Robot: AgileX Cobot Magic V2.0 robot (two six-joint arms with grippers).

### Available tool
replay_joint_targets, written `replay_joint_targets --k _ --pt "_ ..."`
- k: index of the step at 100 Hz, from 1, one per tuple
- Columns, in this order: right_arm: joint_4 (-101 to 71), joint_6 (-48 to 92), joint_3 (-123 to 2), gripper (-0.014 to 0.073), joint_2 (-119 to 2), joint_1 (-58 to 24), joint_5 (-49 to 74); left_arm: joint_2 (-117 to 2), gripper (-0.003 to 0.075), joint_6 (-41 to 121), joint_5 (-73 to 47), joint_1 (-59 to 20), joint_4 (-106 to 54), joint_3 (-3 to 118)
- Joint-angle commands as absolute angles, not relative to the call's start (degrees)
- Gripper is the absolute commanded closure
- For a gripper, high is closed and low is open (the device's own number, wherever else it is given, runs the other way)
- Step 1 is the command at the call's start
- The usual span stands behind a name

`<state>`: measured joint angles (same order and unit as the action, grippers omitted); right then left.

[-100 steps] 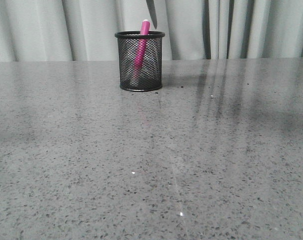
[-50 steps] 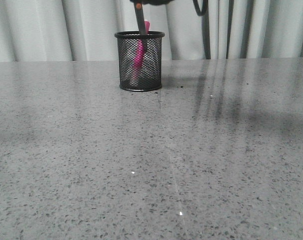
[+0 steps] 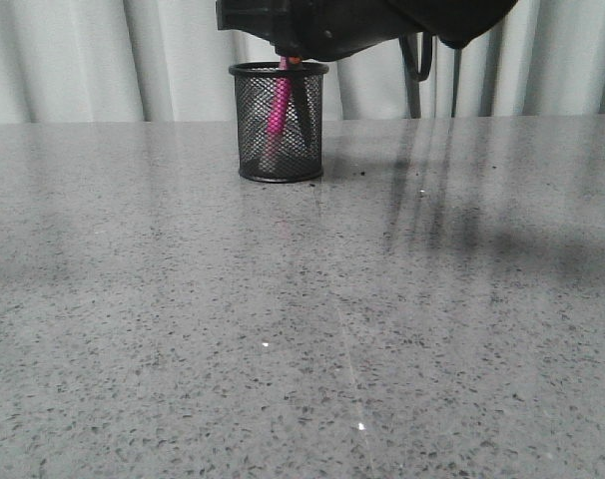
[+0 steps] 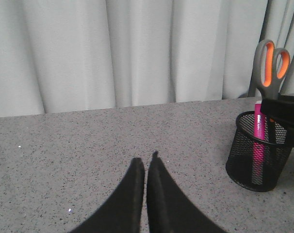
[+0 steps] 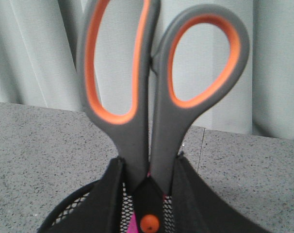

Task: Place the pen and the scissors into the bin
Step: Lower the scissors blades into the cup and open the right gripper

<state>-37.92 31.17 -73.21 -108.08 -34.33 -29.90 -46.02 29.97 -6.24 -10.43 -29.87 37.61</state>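
The black mesh bin (image 3: 279, 122) stands at the far middle of the table. The pink pen (image 3: 278, 105) leans inside it. My right gripper (image 3: 301, 40) hangs right over the bin's rim, shut on the scissors (image 5: 154, 97) just below their grey-and-orange handles. The orange pivot dot (image 5: 149, 224) sits at the rim, and the dark blades (image 3: 301, 105) reach down inside the bin. The left wrist view shows the bin (image 4: 256, 155), the pen (image 4: 258, 131) and the scissors' handles (image 4: 270, 63) off to one side. My left gripper (image 4: 146, 162) is shut and empty, high over bare table.
Grey speckled table (image 3: 302, 329) with pale curtains (image 3: 103, 60) behind its far edge. The right arm's dark body (image 3: 402, 20) fills the top of the front view above the bin.
My right gripper has come down into the front view with the scissors. Their blades have gone from above the rim to down inside the bin beside the pen.
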Motion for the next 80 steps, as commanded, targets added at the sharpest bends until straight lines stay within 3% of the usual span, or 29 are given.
replay_joint_targets --k 1,54,64,80 --pt "-36.8 30.9 -74.6 0.0670 -104.8 -34.6 -33.9 -45.6 0.0739 29.9 -2.2 -10.3 -30.5 39.2" --pt "-36.8 30.9 -73.0 0.0654 -104.9 -34.8 -32.0 -45.6 0.0739 29.9 -2.3 -10.3 -30.5 39.2" --pt "-36.8 30.9 -73.0 0.0582 -104.9 -34.8 -32.0 -45.6 0.0739 29.9 -2.4 -10.3 -30.5 39.2" --pt "-36.8 30.9 -73.0 0.0354 -104.9 -34.8 -31.9 -45.6 0.0739 29.9 -2.7 -10.3 -30.5 39.2"
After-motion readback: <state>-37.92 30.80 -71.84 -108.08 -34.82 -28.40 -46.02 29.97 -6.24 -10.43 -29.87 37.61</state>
